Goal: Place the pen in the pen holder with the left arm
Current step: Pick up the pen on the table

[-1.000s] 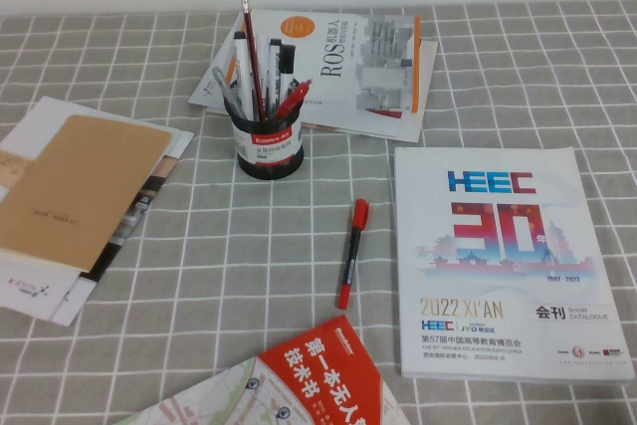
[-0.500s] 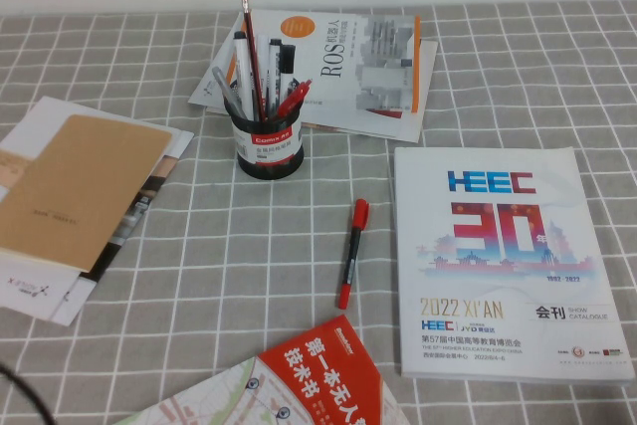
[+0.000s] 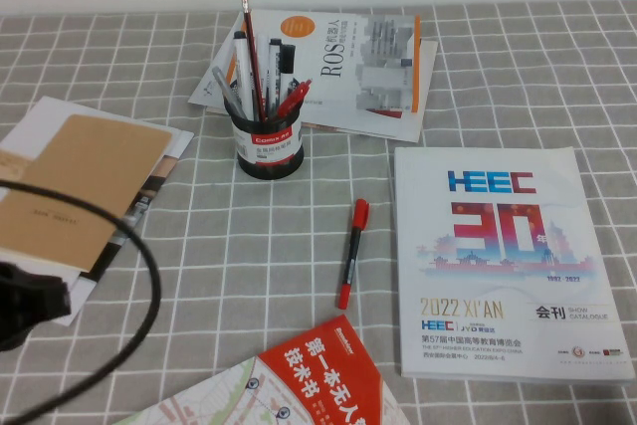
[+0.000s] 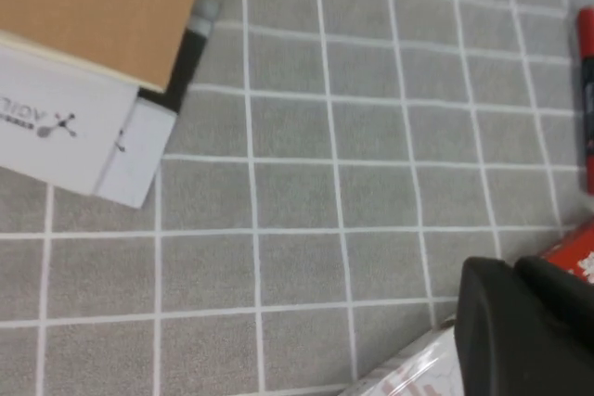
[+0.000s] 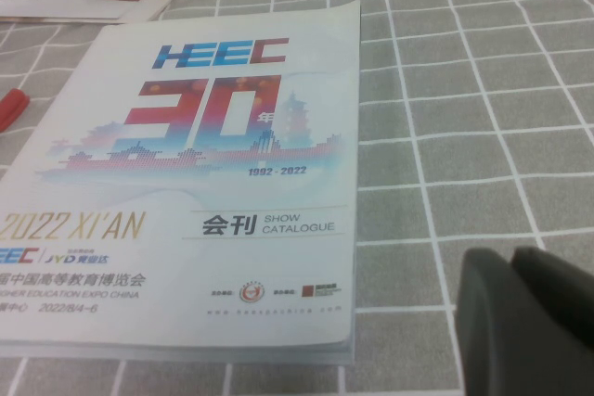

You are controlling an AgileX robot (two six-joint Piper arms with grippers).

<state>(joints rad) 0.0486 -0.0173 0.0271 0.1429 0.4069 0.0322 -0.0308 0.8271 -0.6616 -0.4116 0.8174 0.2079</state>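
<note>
We see the left end effector (image 4: 524, 326) only as a dark bulk at the edge of its wrist view, hanging above the grey checked worktop (image 4: 306, 192) near the corner of a red-covered booklet (image 4: 575, 257); we cannot tell whether it is wide or narrow. In the high view the left arm (image 3: 25, 301) shows as a black mass at the near left edge, with its black cable (image 3: 119, 246) looping over the tan notebook (image 3: 75, 186) that lies on white papers. The right end effector (image 5: 524, 322) is likewise just a dark shape in its own wrist view, over bare cloth just beside the near corner of the HEEC show catalogue (image 5: 204, 164); its opening cannot be told either.

The pen (image 3: 351, 252) lies flat on the worktop near the middle, cap toward the far side, just left of the HEEC catalogue and well apart from the left arm. The pen holder (image 3: 267, 144) stands upright farther back and to the left of the pen, already packed with several pens and a pencil. Behind it lies a white ROS book (image 3: 348, 67) on other papers. The red booklet sits at the near edge, below the pen.
</note>
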